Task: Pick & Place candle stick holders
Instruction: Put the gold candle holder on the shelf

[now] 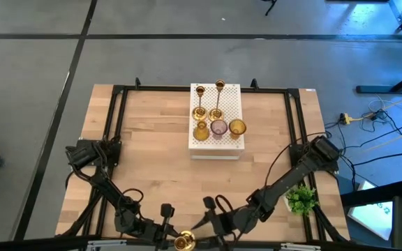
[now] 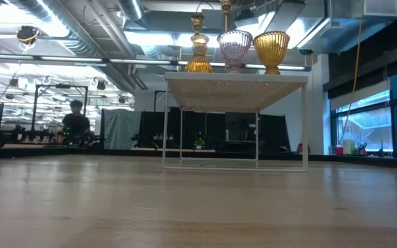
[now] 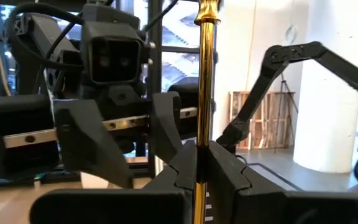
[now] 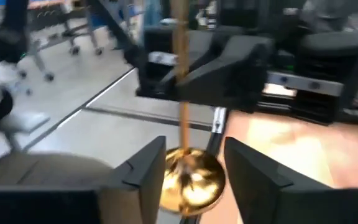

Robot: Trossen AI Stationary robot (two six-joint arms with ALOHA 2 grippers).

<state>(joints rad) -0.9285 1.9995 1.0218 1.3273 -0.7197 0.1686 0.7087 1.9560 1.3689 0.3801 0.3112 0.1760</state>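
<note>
My left gripper (image 1: 173, 237) (image 3: 199, 155) is at the table's near edge, shut on a slim brass candle stick holder (image 3: 205, 87). The holder's round base (image 1: 182, 242) (image 4: 191, 177) shows at the near edge. My right gripper (image 1: 195, 230) (image 4: 194, 149) faces the left one and stands open, one finger on each side of that base; I cannot tell if it touches it. On the white perforated box (image 1: 216, 143) at the far middle stand two brass holders (image 1: 208, 101) and three glass ones (image 2: 234, 52). My left gripper pinches the brass holder's thin stem (image 3: 199, 171) between its two fingers. The fingers reach in roughly level and lie across the stem. The holder stands upright in the hold, its stem rising above the fingers and its base below them.
A small green plant (image 1: 301, 199) sits at the table's right edge beside the right arm. A black frame (image 1: 117, 104) runs around the tabletop. Bare wood (image 1: 159, 167) lies between the box and the arms. A person (image 2: 76, 124) sits far off in the room.
</note>
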